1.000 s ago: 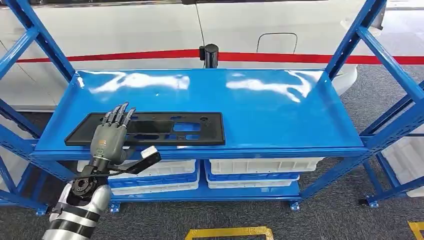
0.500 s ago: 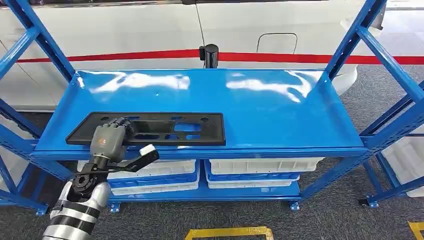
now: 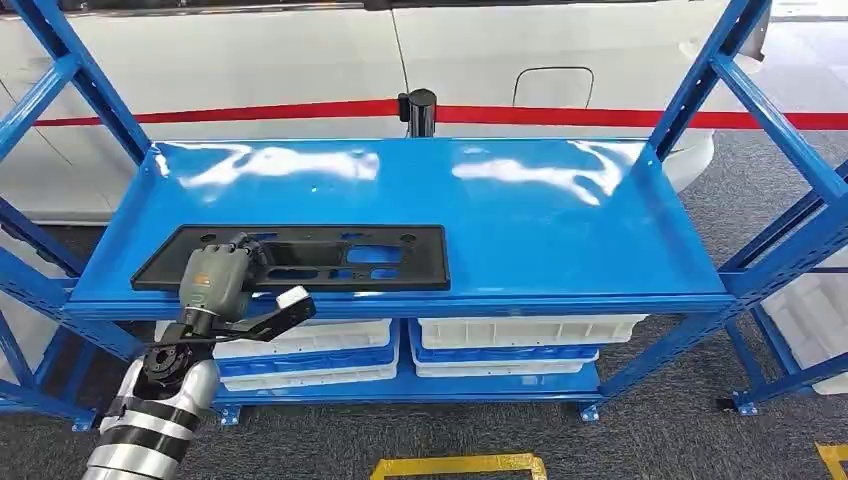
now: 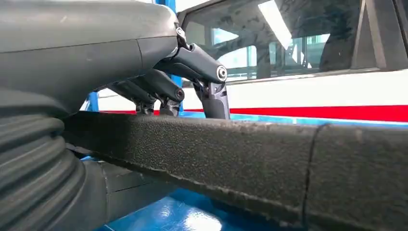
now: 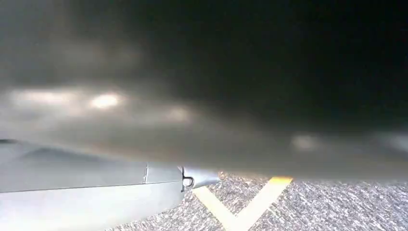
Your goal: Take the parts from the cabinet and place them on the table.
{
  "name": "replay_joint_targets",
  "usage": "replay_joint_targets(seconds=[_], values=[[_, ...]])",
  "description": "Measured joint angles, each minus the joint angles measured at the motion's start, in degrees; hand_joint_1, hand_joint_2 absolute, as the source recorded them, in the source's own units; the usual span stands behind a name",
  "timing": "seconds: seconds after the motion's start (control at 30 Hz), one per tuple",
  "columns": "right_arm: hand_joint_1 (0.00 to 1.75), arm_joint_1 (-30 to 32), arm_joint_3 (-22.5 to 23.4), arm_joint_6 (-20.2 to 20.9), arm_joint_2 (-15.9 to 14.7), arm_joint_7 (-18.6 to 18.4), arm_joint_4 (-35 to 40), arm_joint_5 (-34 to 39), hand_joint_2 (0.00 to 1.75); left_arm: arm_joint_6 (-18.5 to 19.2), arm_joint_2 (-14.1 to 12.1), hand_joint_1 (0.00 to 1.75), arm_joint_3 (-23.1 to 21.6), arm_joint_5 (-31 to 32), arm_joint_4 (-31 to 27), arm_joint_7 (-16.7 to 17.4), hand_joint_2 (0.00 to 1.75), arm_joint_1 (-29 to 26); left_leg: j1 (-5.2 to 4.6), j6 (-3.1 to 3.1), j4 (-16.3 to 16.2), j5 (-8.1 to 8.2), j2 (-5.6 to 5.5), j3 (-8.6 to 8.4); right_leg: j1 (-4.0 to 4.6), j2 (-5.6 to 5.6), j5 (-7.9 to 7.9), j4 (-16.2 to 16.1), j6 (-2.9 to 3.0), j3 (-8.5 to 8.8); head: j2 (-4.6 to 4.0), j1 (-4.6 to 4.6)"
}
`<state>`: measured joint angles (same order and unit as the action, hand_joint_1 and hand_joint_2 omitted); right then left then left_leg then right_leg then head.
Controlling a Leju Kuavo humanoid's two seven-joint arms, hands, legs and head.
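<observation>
- Left hand (image 3: 215,280) at the shelf's front-left edge — fingers curled over the black panel's near edge, thumb below it, clamped on the panel.
- Black panel (image 3: 330,257) lies flat along the front-left of the blue shelf (image 3: 520,220).
- Right hand (image 5: 91,192) — fingers hidden, cannot tell.
- White bins (image 3: 520,335) on the lower shelf.

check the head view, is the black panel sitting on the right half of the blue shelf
No, the black panel lies on the left front part of the blue shelf, under the left hand.
</observation>
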<state>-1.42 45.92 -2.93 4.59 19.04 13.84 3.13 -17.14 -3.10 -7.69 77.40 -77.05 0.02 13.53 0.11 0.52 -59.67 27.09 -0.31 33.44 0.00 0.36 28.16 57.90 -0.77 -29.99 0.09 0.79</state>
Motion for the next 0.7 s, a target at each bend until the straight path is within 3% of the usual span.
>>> replay_joint_targets(seconds=[0.27, 0.47, 0.7], values=[[0.0, 0.0, 0.66, 0.07, 0.0, 0.0, 0.0, -0.53, 0.0, -0.42, 0.0, 1.75, 0.22, -0.24, 0.61, -0.66, 1.75, 0.18, 0.0, 0.0, 0.0, 0.0, 0.0, -0.06, 0.0, 0.0, 0.0, 0.0, 0.0, 0.07, 0.0, 0.0], [0.0, -0.01, 1.09, 0.15, 0.0, 0.0, 0.0, -1.2, 0.0, -3.74, 0.0, 1.75, 0.46, 0.52, 0.98, -0.85, 1.75, 0.19, 0.0, 0.0, 0.0, 0.0, 0.01, -0.06, 0.0, 0.0, 0.0, 0.0, 0.0, 0.07, 0.0, 0.0], [0.0, -0.05, 2.1, 0.26, 0.0, 0.04, 0.0, -2.62, 0.0, -12.35, 1.03, 1.75, 1.03, -1.99, 0.11, -5.4, 1.75, -1.53, 0.0, 0.0, 0.0, 0.0, 0.0, 0.03, 0.0, 0.0, 0.0, 0.0, 0.0, 0.0, 0.0, -0.02]])
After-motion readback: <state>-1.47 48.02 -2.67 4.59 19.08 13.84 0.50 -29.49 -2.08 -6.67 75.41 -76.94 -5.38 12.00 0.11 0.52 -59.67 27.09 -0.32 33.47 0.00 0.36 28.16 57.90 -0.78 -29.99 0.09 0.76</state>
